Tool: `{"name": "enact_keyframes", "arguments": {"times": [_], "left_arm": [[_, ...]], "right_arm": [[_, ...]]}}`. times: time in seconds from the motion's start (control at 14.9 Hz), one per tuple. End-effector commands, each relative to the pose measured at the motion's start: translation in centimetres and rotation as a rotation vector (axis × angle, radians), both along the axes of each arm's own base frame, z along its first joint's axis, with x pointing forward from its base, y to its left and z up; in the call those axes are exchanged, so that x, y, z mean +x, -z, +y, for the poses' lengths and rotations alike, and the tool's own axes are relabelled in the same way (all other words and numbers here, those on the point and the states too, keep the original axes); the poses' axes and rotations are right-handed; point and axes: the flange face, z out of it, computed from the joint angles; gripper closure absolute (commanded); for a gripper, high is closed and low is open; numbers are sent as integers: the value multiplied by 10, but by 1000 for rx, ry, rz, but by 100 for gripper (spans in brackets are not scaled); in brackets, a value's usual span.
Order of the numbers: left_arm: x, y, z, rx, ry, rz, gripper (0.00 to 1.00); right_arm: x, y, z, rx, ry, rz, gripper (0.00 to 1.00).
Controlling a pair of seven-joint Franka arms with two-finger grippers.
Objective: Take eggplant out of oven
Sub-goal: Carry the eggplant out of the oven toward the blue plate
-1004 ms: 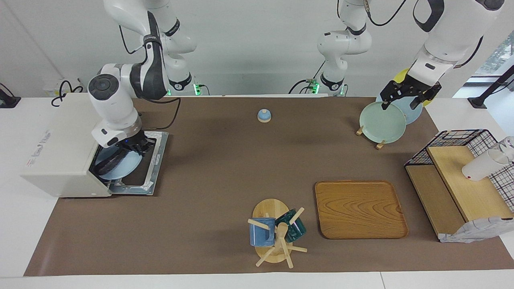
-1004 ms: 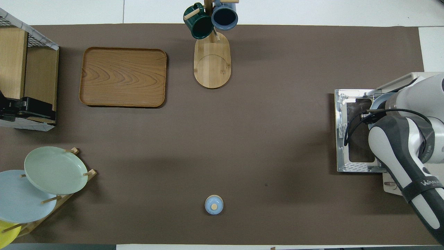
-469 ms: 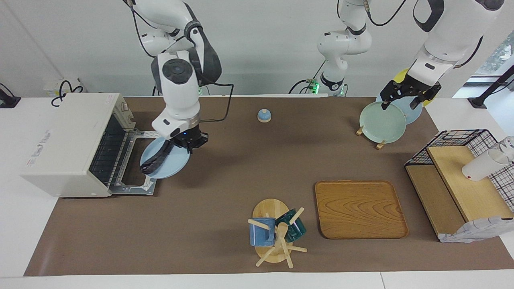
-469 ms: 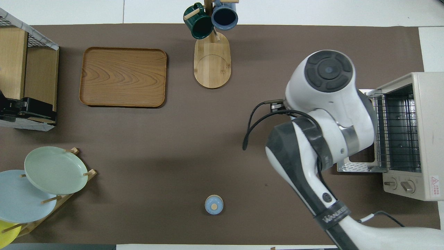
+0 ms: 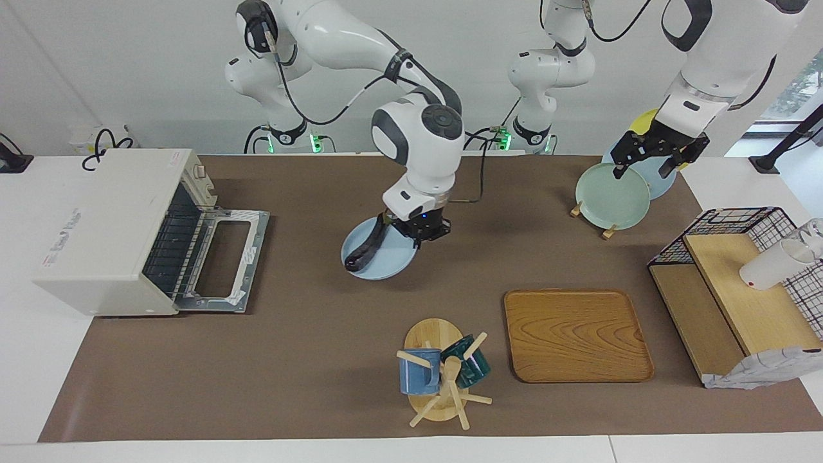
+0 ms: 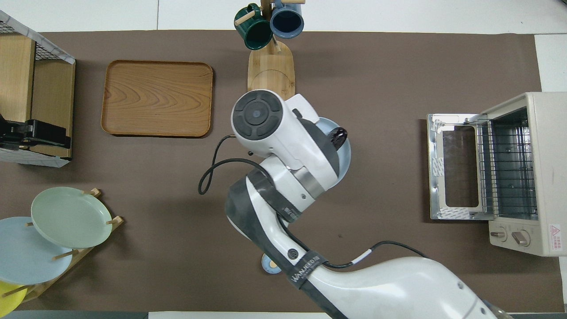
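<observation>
- While the right gripper (image 5: 418,228) carries a light blue plate (image 5: 379,258) by its rim above the brown mat (image 5: 321,334), its fingers clamped on the plate's edge, the eggplant (image 5: 365,249) lies loose on that plate, clear of the oven (image 5: 109,231), over mid-table between the oven and the wooden tray (image 5: 577,334).
- The plate looks held at one edge only, so a tilt or a jolt could, by the look of it, roll the glossy eggplant off the unsupported side and onto the mat.
- A one-sided grip may also let the plate pivot or slip between the fingers, more so with the eggplant's weight away from the held edge.
- Setting down too fast could knock the plate on the table; drifting farther from the robots risks the mug stand (image 5: 437,379).
- The oven door (image 5: 222,263) lies flat and open, and an arm swinging toward it could catch it.
- The left gripper (image 5: 651,154) waits by the wire shelf unit at the left arm's end, fingers spread and empty; a drop there could strike the shelf unit.
- Count: one eggplant, one oven, one carried plate, one wooden tray.
- Three plates stand in the rack: one green (image 5: 612,195), one pale blue (image 6: 26,252), one yellow (image 6: 6,297).
- Two mugs hang on the stand, one blue (image 5: 419,372), one dark green (image 5: 468,363).
- One small blue knobbed lid (image 6: 269,266) sits nearer to the robots, and one wire shelf unit (image 5: 739,283) with a white cup (image 5: 771,263) stands at the left arm's end.
</observation>
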Motion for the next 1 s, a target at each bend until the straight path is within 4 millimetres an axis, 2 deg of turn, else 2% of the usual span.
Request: {"name": "enact_keyframes", "arguments": {"times": [0.0, 0.2, 0.4, 0.54, 0.6, 0.67, 0.74, 0.87, 0.94], "left_arm": [[-1, 3, 4, 10, -17, -33, 0], [4, 5, 9, 7, -25, -78, 0], [13, 12, 11, -4, -32, -99, 0], [24, 24, 9, -26, -34, -99, 0], [30, 30, 8, -46, -41, -107, 0], [36, 36, 8, -48, -40, -113, 0], [42, 45, 6, -51, -37, -110, 0], [56, 69, -2, -89, -35, -104, 0], [65, 80, -6, -124, -44, -111, 0]], "right_arm": [[-2, 11, 35, 75, 48, -13, 100], [-6, 30, 43, 101, 50, -28, 100], [-19, 58, 46, 123, 105, -16, 100], [-18, 58, 46, 132, 114, -6, 100], [-15, 56, 44, 131, 109, -11, 91], [-10, 52, 38, 124, 102, -10, 76], [-7, 46, 36, 121, 84, -9, 70], [-3, 30, 33, 112, 72, -14, 65], [4, 19, 16, 79, 50, 3, 65]]}}
